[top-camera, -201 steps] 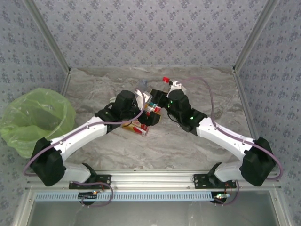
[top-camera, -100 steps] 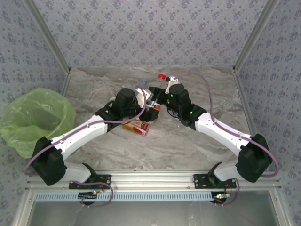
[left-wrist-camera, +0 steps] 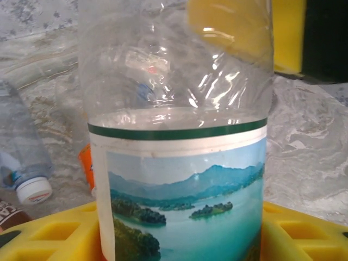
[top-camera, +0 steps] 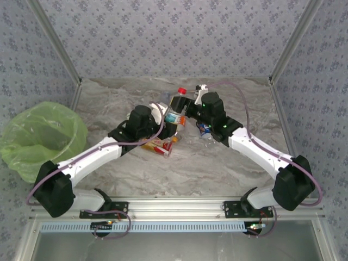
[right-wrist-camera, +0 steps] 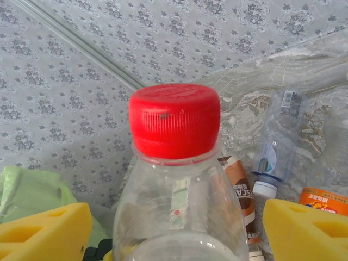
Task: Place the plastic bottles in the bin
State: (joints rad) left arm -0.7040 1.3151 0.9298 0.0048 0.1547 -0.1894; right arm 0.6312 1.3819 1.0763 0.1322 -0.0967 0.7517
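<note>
Where the two arms meet over the rear middle of the table (top-camera: 228, 168), a red-capped bottle (right-wrist-camera: 176, 185) is held above the surface between them; it is clear plastic with a lake-and-hills label round its lower body.

The left gripper (left-wrist-camera: 179, 234) is clamped on this bottle; its yellow fingers (left-wrist-camera: 49, 234) press against the label on either side, low on the body. The right gripper (right-wrist-camera: 176, 231) stands wide about the shoulder of the same bottle; a gap shows on each side between the plastic and its yellow fingers (right-wrist-camera: 304, 228), so it grips nothing.

Further bottles lie on the table near the arms, close together: a brown-labelled bottle (right-wrist-camera: 239, 190); a clear white-capped bottle (right-wrist-camera: 274, 157) just beside it; an orange-labelled bottle (right-wrist-camera: 326, 202) at the edge of the right wrist view.

The bin (top-camera: 41, 136), lined with a light-green bag, sits at the far left, outside the left frame post and well apart from the held bottle; what lies inside it cannot be made out.
</note>
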